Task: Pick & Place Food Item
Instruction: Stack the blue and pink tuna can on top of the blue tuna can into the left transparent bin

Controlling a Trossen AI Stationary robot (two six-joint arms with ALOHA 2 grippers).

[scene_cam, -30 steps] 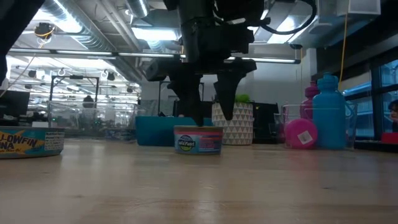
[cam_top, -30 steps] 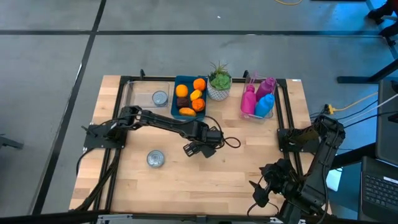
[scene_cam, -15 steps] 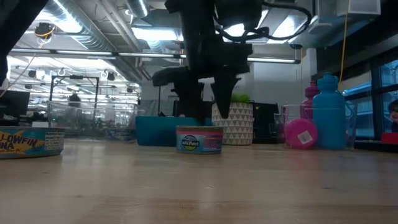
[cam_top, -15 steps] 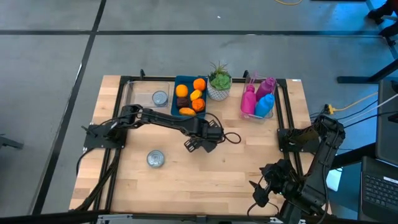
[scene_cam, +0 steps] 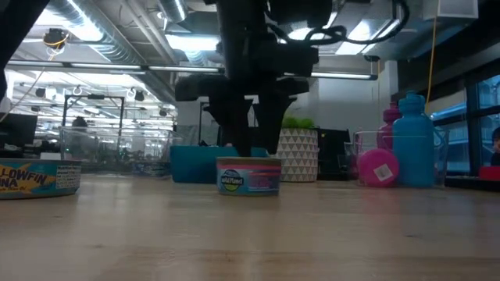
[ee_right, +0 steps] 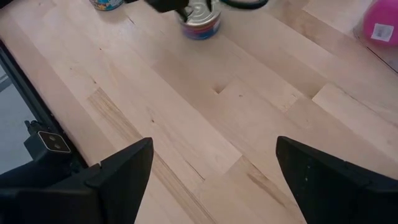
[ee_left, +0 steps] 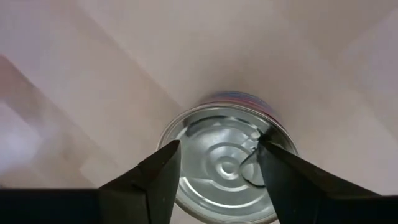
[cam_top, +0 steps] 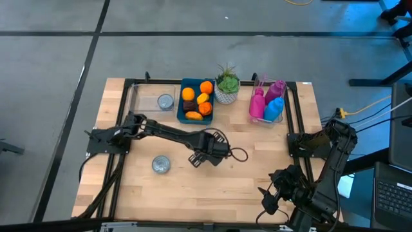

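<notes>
A short tin can with a blue and pink label (scene_cam: 248, 175) stands upright on the wooden table near its middle; its ringed metal lid (ee_left: 227, 165) shows in the lower middle of the left wrist view. My left gripper (cam_top: 205, 154) hangs over it, pointing down and open, with one finger (ee_left: 163, 177) on each side of the lid's centre. In the low view the fingertips (scene_cam: 251, 150) end at about the height of the can's top rim. My right gripper (ee_right: 208, 180) waits open, well above the table's near right corner (cam_top: 283, 190). My left gripper comes at the can's lid (ee_left: 217, 155) from above, pointing down, with its fingers spread over the lid. The fingertips reach about the level of the top rim, but I cannot tell whether they touch it. The can stands on its base on the table.
A second can, with a yellowfin label (cam_top: 161, 164), stands left of the gripper. At the far edge are a clear bin holding a third can (cam_top: 165, 101), a blue tray of fruit (cam_top: 196, 100), a potted plant (cam_top: 226, 87) and a clear holder of bottles (cam_top: 269, 103). Bare wood lies toward the near edge.
My left gripper rose a little off the can and drifted toward the far edge. It then came back toward the near edge and sank again, so its fingers now stand over the can's lid. The can has stayed upright in about the same place.
</notes>
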